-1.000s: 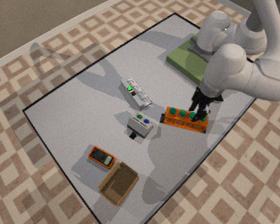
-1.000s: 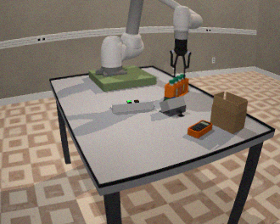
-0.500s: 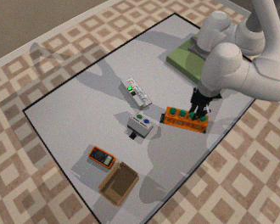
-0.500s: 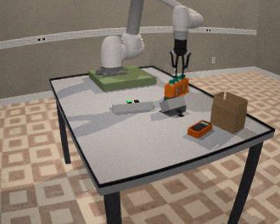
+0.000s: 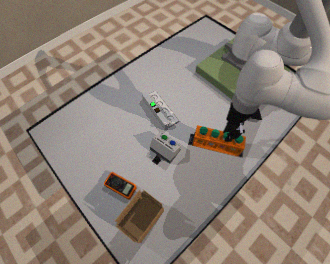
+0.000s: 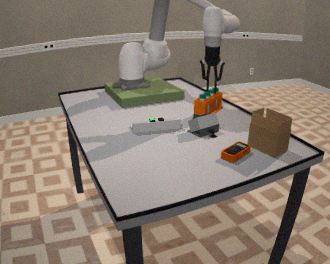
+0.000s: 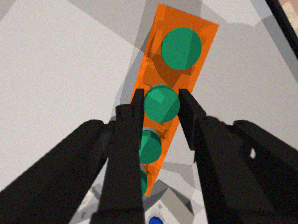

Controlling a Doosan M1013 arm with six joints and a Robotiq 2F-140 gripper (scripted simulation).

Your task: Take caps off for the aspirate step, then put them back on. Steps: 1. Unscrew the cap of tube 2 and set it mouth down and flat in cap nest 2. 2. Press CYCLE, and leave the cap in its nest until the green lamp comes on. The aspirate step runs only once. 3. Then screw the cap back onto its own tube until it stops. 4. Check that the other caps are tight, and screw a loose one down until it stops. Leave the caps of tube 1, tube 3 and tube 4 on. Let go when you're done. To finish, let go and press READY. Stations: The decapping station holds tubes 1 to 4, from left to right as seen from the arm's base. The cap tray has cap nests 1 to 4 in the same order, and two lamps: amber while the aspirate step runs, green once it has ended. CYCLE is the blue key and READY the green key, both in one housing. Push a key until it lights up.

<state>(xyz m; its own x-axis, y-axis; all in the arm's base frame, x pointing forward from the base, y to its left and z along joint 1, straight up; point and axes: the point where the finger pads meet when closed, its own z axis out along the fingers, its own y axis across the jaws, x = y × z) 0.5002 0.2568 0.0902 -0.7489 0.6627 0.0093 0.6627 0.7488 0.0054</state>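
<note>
Your hand [image 7: 161,105] hangs straight down over the orange decapping station [image 5: 216,141] and is clamped on a green cap [image 7: 161,103], one finger [image 7: 131,125] on each side of it. In the wrist view this cap is the second from the far end of the row of four, and all four green caps sit on their tubes. From the wrist view alone you cannot tell which tube number it is. The cap tray [image 5: 161,110] lies to the left of the station, with its green lamp [image 5: 152,103] lit. The key housing [image 5: 165,148] stands just beside the station's left end, blue key [image 5: 172,143] and green key [image 5: 164,137] on top. Nearer you on the table [image 6: 139,172] lie an orange meter [image 5: 120,184] and an open cardboard box [image 5: 139,216].
</note>
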